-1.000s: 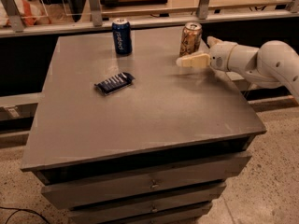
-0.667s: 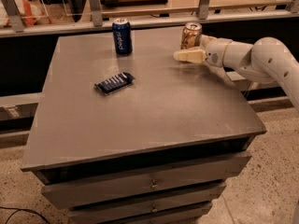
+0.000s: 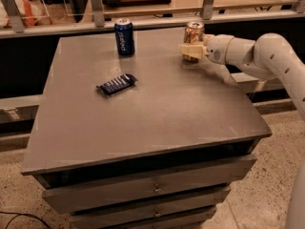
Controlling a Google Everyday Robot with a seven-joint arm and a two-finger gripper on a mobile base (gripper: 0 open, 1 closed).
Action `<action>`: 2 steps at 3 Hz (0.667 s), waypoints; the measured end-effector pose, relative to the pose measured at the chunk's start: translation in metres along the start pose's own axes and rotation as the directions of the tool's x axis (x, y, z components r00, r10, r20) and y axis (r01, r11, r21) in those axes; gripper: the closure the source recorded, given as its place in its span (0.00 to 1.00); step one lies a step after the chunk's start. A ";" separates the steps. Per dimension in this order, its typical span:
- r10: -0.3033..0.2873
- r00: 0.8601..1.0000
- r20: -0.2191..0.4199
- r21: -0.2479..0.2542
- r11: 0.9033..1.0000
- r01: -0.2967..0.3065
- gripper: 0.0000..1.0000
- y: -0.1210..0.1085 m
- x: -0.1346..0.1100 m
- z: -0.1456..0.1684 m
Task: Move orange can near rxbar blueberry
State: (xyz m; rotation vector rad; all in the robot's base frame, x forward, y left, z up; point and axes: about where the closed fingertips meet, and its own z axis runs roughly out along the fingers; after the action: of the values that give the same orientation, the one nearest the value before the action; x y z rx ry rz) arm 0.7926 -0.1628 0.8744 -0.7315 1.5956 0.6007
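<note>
The orange can (image 3: 194, 32) is seen upright at the far right of the grey surface (image 3: 157, 113), its lower half met by the pincer (image 3: 189, 52), whose grip cannot be told, while the rxbar blueberry (image 3: 116, 85) is laid well apart leftward, nearer than a dark blue soda can (image 3: 124, 37).

Dark blue soda can (image 3: 124, 37) upright, far edge of grey table (image 3: 143, 123) (drawers (image 3: 152, 187) beneath).
</note>
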 end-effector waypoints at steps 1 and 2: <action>0.024 0.999 0.023 -0.129 0.991 -0.021 0.88 0.039 -0.023 -0.007; 0.029 0.999 0.046 -0.233 0.972 -0.018 1.00 0.078 -0.048 -0.021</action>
State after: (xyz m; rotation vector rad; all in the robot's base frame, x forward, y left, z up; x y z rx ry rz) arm 0.7246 -0.1206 0.9229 -0.8655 1.5054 0.8270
